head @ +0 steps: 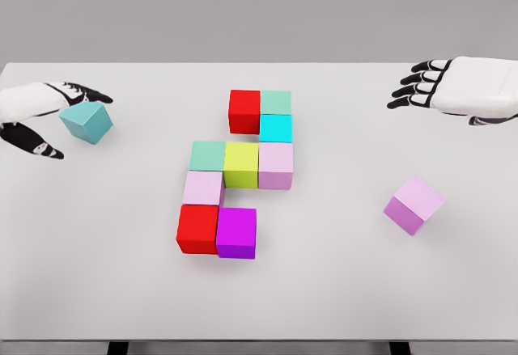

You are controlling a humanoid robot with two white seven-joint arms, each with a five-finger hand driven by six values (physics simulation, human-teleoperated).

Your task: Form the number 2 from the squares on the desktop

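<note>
Head view: left hand [36, 116] fingers open beside teal cube [86, 122]; right hand [453, 86] fingers spread; lilac cube [413, 204] lies apart.

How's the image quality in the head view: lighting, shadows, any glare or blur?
Head view: flat, even lighting on the white table, no glare. Shadows are soft and faint, visible only close under the blocks, e.g. beside the loose lilac cube. Cube edges look slightly smeared, like compression softening, not focus blur. Left hand beside the teal cube and right hand are both rendered sharply enough.
</note>
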